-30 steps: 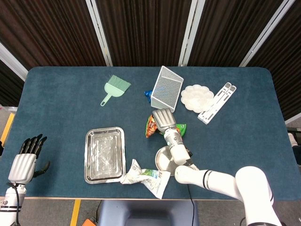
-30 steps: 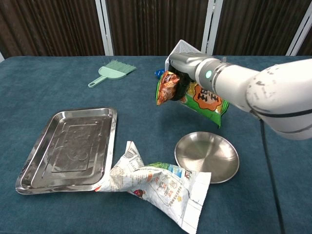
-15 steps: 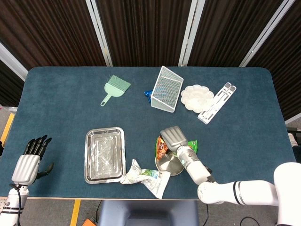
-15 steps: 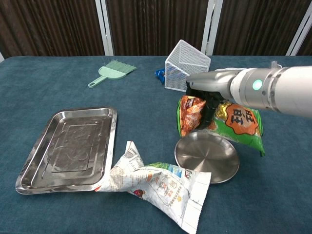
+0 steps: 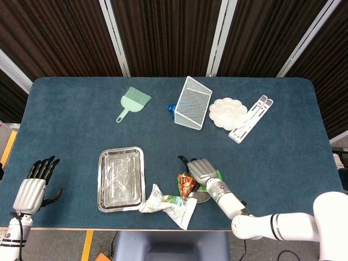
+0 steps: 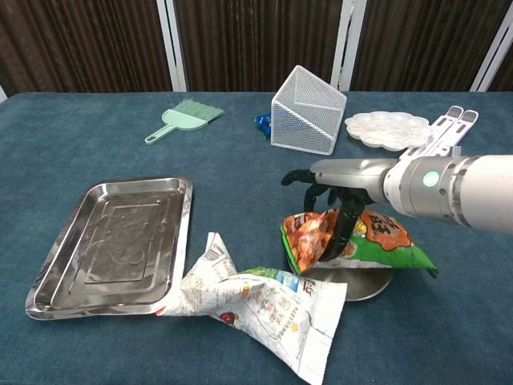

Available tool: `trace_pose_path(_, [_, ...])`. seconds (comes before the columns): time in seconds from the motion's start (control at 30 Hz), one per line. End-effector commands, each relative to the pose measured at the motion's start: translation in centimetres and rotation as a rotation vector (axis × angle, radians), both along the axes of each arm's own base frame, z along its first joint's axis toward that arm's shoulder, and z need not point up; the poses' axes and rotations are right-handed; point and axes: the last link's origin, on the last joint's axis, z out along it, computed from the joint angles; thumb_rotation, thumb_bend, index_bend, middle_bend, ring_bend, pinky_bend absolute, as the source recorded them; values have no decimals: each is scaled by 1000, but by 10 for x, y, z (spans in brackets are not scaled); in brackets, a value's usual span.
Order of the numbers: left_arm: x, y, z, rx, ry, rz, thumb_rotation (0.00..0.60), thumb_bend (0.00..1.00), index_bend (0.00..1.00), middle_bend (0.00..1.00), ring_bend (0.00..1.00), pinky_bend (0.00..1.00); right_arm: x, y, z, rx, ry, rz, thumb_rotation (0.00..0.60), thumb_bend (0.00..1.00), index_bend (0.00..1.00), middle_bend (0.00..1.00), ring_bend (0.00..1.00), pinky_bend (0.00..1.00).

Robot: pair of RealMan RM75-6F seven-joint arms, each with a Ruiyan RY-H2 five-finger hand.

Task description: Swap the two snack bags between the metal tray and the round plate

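Observation:
The orange and green snack bag (image 5: pixel 186 184) (image 6: pixel 309 237) lies across the round metal plate (image 5: pixel 202 197) (image 6: pixel 361 285), covering most of it. My right hand (image 5: pixel 200 168) (image 6: pixel 341 180) hovers just over the bag with its fingers spread; one dark finger reaches down and touches the bag. A white printed snack bag (image 5: pixel 168 204) (image 6: pixel 256 301) lies crumpled on the table between the plate and the empty metal tray (image 5: pixel 120 179) (image 6: pixel 112 241), one corner against the tray's rim. My left hand (image 5: pixel 32 187) hovers over the table's front left corner, fingers apart, holding nothing.
Along the far side sit a green hand brush (image 5: pixel 133 102) (image 6: pixel 180 116), a tipped white wire basket (image 5: pixel 191 102) (image 6: pixel 309 111) with a small blue item (image 5: pixel 171 109) beside it, a white palette dish (image 5: pixel 227 112) (image 6: pixel 385 128) and a white folding stand (image 5: pixel 250 118) (image 6: pixel 445 128).
My right hand carried the orange and green bag down and toward the front, laid it on the round plate and spread its fingers. The left hand barely moved.

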Motion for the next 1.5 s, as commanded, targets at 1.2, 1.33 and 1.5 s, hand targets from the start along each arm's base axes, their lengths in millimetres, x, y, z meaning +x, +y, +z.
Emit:
trace_pose_path(1.2, [120,-33,-88,-450,-184,-339,600,354,0,0,0,24,-166,149,161,-490,-226,59,600,128,0,0,0,0])
trace_pose_path(1.33, [144,-24,-107,-469,-197,-348,600,363,0,0,0,21,-167,146,166,-468,-263,39,600,128,0,0,0,0])
trace_pose_path(1.5, [172,-21,-128,-487,-168,-411,600,352,0,0,0,20,-169,144,169,-440,-274,20,600,128,0,0,0,0])
